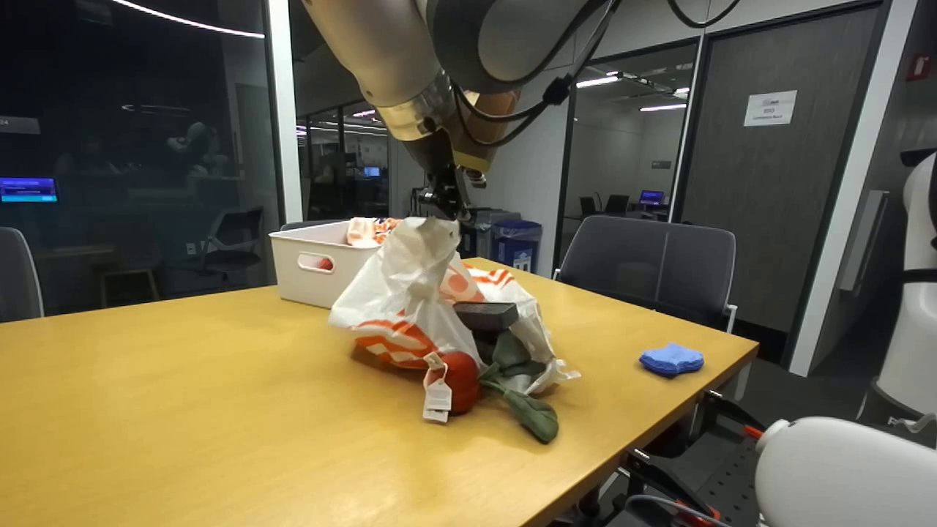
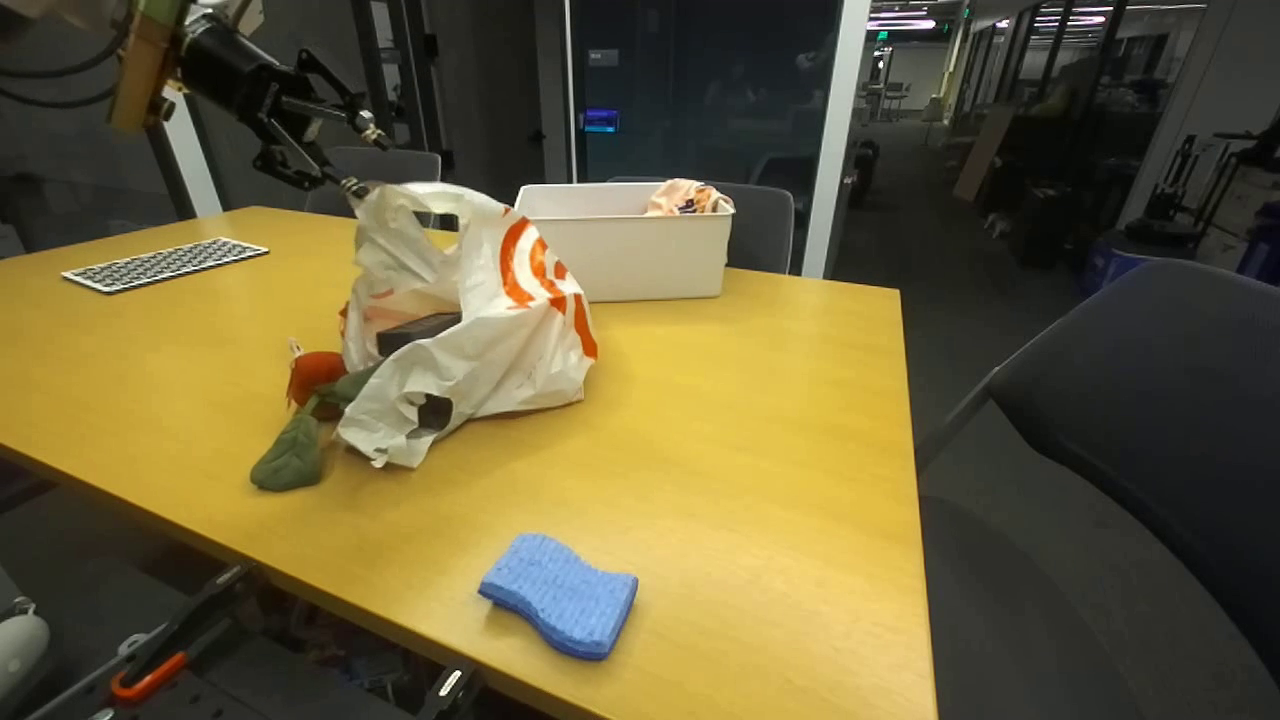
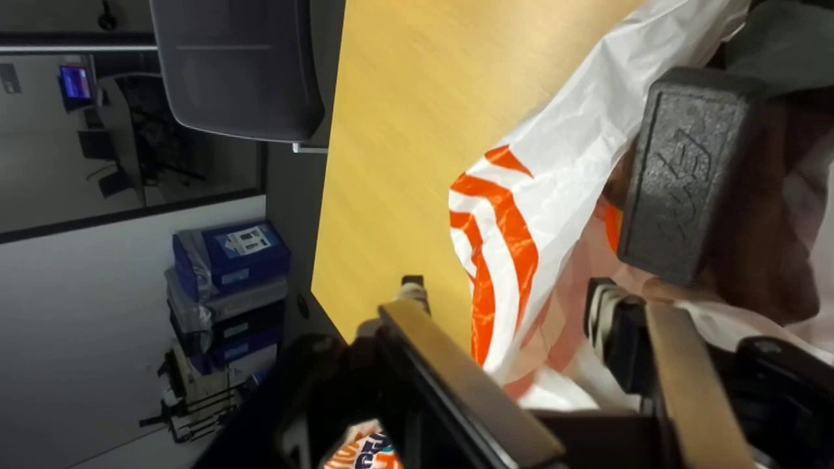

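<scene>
One pair of jaws, mine: standing spread; I am pinching nothing and hanging over a white plastic bag [image 2: 520, 340]. One of the fingertips [image 2: 352, 187] is hovering at the bag's raised edge; whether it is touching, I cannot tell.

The same bag, orange-striped: slumping on the tabletop [image 1: 219, 402] beneath me, one handle loop [image 2: 425, 193] arching up. Stiff creases and whatever is lying inside are probably propping that peak.

One dark block [image 3: 684, 176], its face marked with lines: lying across the bag's mouth, seemingly resting on things too shaded to identify.

One red rounded item [image 1: 463, 384], tagged, and one green leafy item [image 1: 533, 416]: lying at the mouth, partly or wholly outside, likely because the opening is facing sideways, low to the tabletop.

One white bin [image 2: 650, 255]: standing just beyond the bag in both exterior views, a printed cloth [image 2: 688, 197] poking above its rim.

One blue sponge [image 2: 565, 597]: lying well apart, near the tabletop's edge. One keyboard [image 2: 165, 264]: lying flat, also apart. One chair [image 1: 651, 267]: standing past the edge.

Obstructions, three: the block is plugging part of the mouth; the bag's loose sides are folding over and hiding the deeper interior; the bin's wall is bounding the space behind the bag.
</scene>
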Controlling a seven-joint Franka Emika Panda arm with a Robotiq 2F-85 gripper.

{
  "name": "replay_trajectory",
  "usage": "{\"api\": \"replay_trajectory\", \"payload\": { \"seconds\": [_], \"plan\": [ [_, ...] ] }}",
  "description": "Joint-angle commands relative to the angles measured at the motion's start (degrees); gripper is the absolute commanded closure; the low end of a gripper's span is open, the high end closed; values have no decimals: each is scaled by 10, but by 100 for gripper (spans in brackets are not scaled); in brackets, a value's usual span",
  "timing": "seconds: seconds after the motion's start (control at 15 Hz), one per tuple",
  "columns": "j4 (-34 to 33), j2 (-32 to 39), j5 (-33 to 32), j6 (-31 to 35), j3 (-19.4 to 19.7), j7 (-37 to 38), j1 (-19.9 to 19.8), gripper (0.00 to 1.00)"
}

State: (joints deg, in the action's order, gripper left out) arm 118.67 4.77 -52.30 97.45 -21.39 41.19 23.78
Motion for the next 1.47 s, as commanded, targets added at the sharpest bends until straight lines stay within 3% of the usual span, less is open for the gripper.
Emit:
{"api": "replay_trajectory", "payload": {
  "seconds": [0.0,0.33,0.53,1.0,1.4],
  "plan": [
    [22,-44,72,53,-13,-76,-2,3],
    [70,-67,158,119,-4,-174,-12,0],
    [117,-50,156,180,7,-206,-23,0],
    [192,23,143,418,25,-298,-39,0],
    [194,59,154,477,37,-366,-41,0]
  ]
}}
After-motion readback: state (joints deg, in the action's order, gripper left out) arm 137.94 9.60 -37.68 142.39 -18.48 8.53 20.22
